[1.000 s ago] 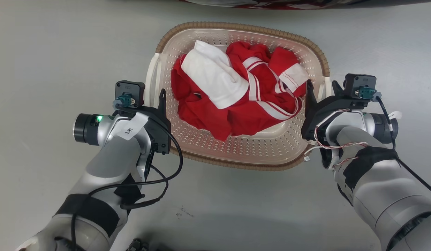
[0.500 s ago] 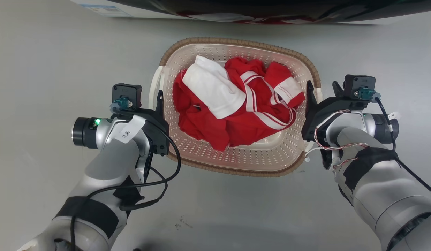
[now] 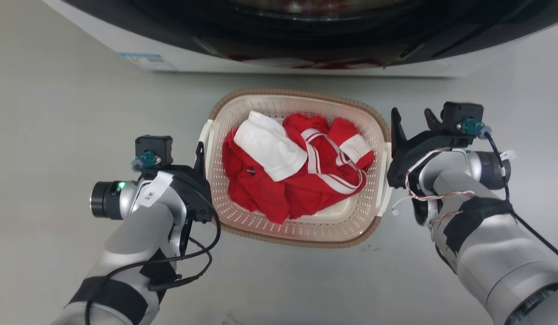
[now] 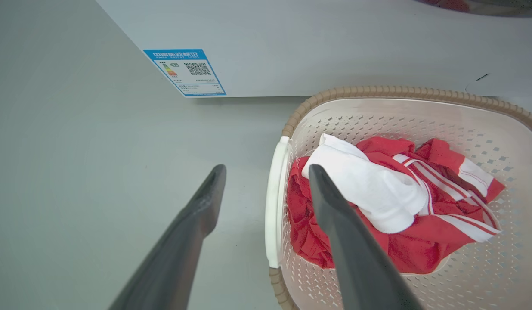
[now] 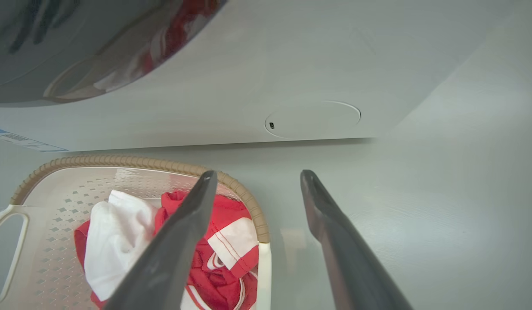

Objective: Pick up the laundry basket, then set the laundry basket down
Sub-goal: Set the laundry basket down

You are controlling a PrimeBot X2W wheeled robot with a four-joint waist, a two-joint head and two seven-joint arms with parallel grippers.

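Note:
The laundry basket point(image 3: 301, 95) stands on the grey floor, cream and perforated with a brown woven-look rim, holding red and white clothes point(image 3: 297, 180). My left gripper point(image 3: 195, 153) is open beside and above the basket's left white handle point(image 4: 272, 206). In the left wrist view its fingers straddle that handle from above, the gripper point(image 4: 267, 170) touching nothing. My right gripper point(image 3: 410, 119) is open by the right handle point(image 5: 263, 275). In the right wrist view the gripper point(image 5: 258, 174) hangs over the basket's rim point(image 5: 119, 161) corner and holds nothing.
A white washing machine point(image 3: 306, 63) with a dark round door stands just beyond the basket, with a blue label point(image 4: 185, 71) on its front. Grey floor point(image 3: 58, 135) spreads to the left, the right and in front of the basket.
The head view has shifted: the basket now looks smaller and lower, and the washing machine's front has come into view. Both open grippers stand farther from the basket's handles.

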